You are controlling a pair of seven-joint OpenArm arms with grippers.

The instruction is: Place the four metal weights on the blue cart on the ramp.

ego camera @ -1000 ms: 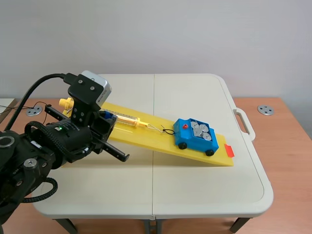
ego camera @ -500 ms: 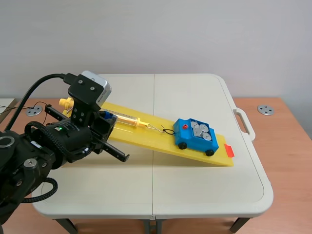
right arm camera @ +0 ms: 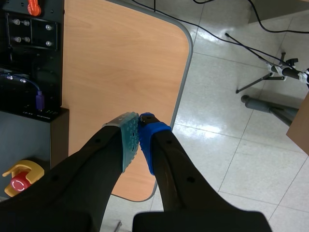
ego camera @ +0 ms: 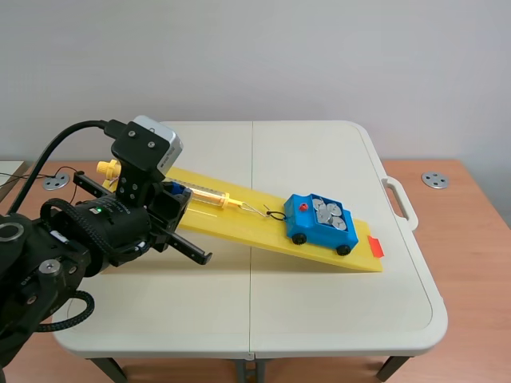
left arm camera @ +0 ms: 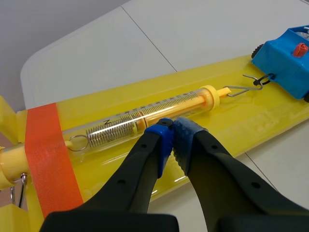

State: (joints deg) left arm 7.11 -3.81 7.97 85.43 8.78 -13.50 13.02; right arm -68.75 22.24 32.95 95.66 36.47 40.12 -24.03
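Nothing has moved: our left gripper [left arm camera: 173,130] hangs pressed together and empty over the spring scale [left arm camera: 140,121], the metal weights [ego camera: 328,213] lie in the blue cart [ego camera: 307,231] low on the ramp [ego camera: 231,223], our right gripper [right arm camera: 139,129] likewise closed, so the task looks done

I get bright, even light over the white surface [ego camera: 319,311], with only a faint, soft shadow on it beside the yellow ramp [ego camera: 239,226]. A thin glare streak runs along the clear spring scale [left arm camera: 140,118]. The tiled floor [right arm camera: 231,135] shines with pale reflections.
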